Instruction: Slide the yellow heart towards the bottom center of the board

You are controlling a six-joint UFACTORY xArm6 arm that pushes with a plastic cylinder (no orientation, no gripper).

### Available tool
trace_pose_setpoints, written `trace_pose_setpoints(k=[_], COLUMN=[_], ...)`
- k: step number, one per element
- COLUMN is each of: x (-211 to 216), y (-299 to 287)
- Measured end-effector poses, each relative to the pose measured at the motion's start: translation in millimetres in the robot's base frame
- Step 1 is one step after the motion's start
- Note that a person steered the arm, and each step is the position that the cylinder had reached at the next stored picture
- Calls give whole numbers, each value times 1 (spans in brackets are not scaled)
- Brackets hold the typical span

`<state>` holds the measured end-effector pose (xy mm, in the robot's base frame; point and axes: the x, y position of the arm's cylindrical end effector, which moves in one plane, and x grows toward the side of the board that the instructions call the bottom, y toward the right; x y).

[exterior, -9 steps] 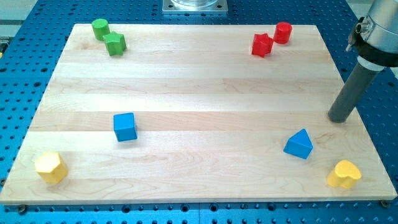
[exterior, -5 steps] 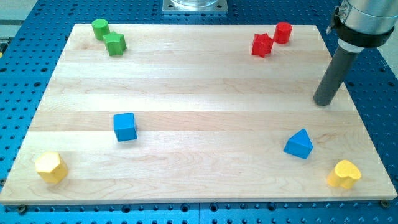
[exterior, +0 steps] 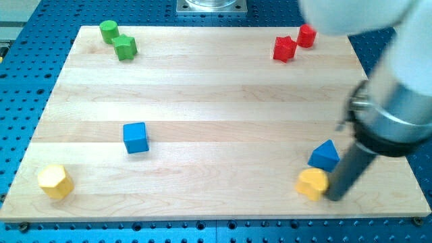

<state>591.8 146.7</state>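
The yellow heart (exterior: 312, 183) lies near the board's bottom edge at the view's right, just below the blue triangular block (exterior: 325, 154). My tip (exterior: 335, 198) stands on the board right beside the heart, on its right side, touching or nearly touching it. The rod and arm are blurred and cover the board's right part.
A yellow hexagonal block (exterior: 55, 181) sits at the bottom left, a blue cube (exterior: 136, 137) left of centre. A green cylinder (exterior: 109, 30) and green block (exterior: 125, 48) sit top left. A red star-like block (exterior: 284, 48) and red cylinder (exterior: 307, 35) sit top right.
My tip swung from the board's right edge down to the bottom right. The yellow heart has slid leftward from the bottom right corner to below the blue triangular block.
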Motion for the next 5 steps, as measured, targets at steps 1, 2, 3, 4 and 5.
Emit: trace_pose_setpoints(k=[1, 2, 3, 4, 5], x=[-11, -17, -75, -138, -139], y=[-63, -141, -139, -198, -276])
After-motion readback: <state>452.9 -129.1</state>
